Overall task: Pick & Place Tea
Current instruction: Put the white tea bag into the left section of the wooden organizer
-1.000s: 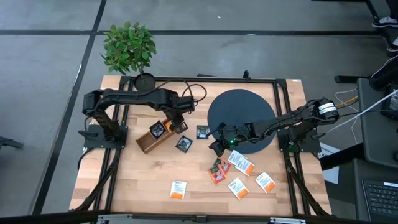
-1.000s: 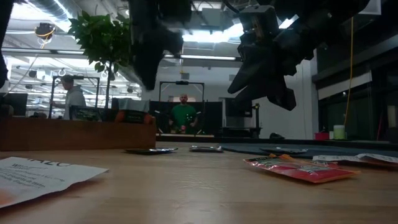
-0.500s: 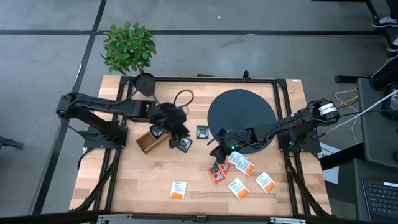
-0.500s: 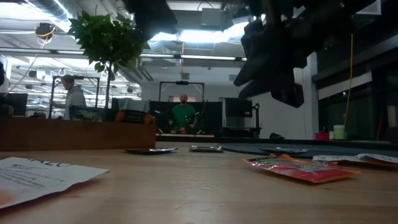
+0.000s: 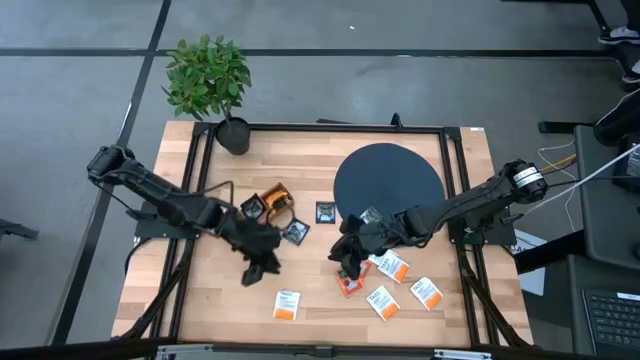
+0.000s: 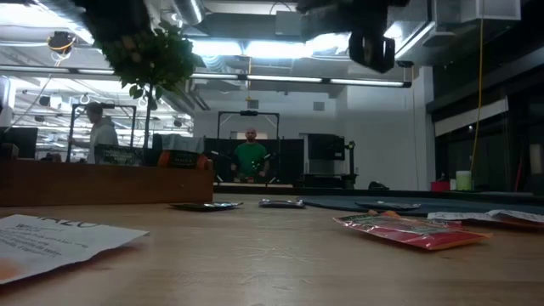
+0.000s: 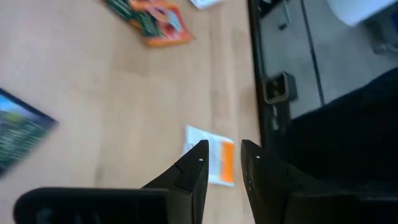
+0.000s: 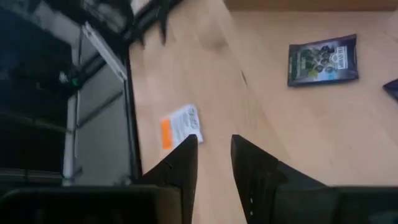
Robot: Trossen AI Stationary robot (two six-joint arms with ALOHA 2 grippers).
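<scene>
Tea sachets lie flat on the wooden table: white ones with an orange band (image 5: pixel 287 304) (image 5: pixel 383 300) (image 5: pixel 427 292), a red one (image 5: pixel 350 280) and dark ones (image 5: pixel 325 211) (image 5: pixel 295 232). My left gripper (image 5: pixel 250 273) hangs above the table's near middle, open and holding nothing. In its wrist view its fingers (image 7: pixel 224 149) stand over a white sachet (image 7: pixel 211 163). My right gripper (image 5: pixel 340 260) hovers open beside the red sachet, also holding nothing (image 8: pixel 214 142). The brown wooden box (image 6: pixel 102 183) stands at the left with sachets (image 6: pixel 178 157) sticking up from it.
A large dark round disc (image 5: pixel 388 185) lies at the far right of the table. A potted plant (image 5: pixel 207 75) stands at the far left corner. A black metal frame (image 5: pixel 450 150) rims the table. People (image 6: pixel 251 157) stand in the room behind.
My left gripper has swung away from the wooden box toward the table's near edge and tipped less steeply downward. My right gripper has risen, to the top of the low view, and shifted a little toward the near edge. No sachet has moved.
</scene>
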